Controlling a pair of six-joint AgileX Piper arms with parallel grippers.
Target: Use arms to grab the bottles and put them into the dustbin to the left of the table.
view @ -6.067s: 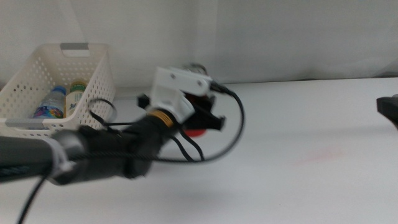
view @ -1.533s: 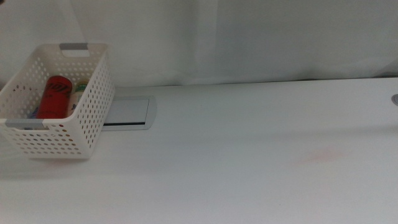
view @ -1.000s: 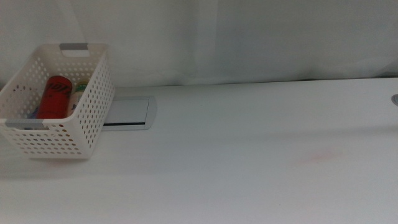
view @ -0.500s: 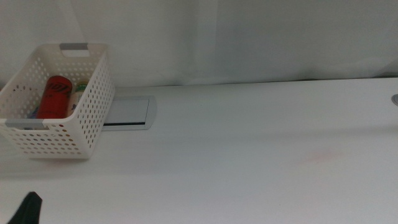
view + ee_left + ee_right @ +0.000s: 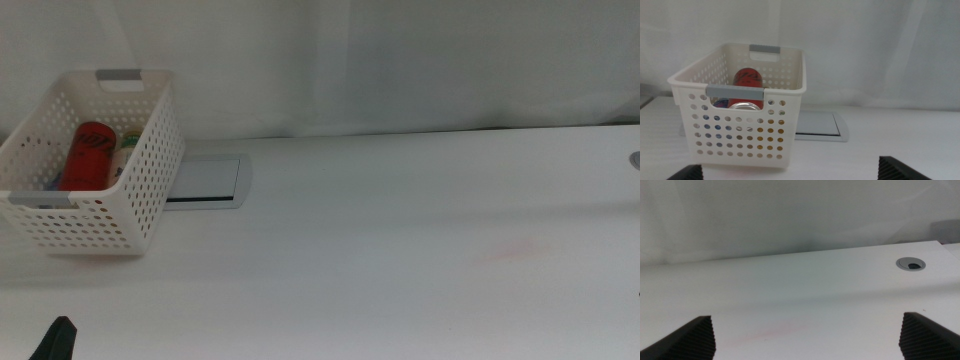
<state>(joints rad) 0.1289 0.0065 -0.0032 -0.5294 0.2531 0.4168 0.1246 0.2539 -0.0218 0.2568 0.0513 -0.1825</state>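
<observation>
The white perforated dustbin (image 5: 150,190) stands at the far left of the table (image 5: 400,250). Inside it a red soda can (image 5: 88,155) leans upright, with the green-labelled bottle (image 5: 127,148) half hidden behind it. The left wrist view faces the dustbin (image 5: 740,140) from the front, and the red can (image 5: 747,79) shows above its rim. My left gripper (image 5: 790,172) hangs back from the bin, open and empty; only a dark tip (image 5: 55,342) shows in the middle view. My right gripper (image 5: 810,335) waits at the right side, open and empty.
A grey inset panel (image 5: 205,182) lies in the tabletop just right of the dustbin. A round grey cable grommet (image 5: 911,264) sits near the table's far right. A faint pink smear (image 5: 515,250) marks the surface right of centre.
The red can that my left gripper held over the table six seconds ago now rests in the dustbin. The left arm has pulled back; its tip now shows at the bottom left edge.
</observation>
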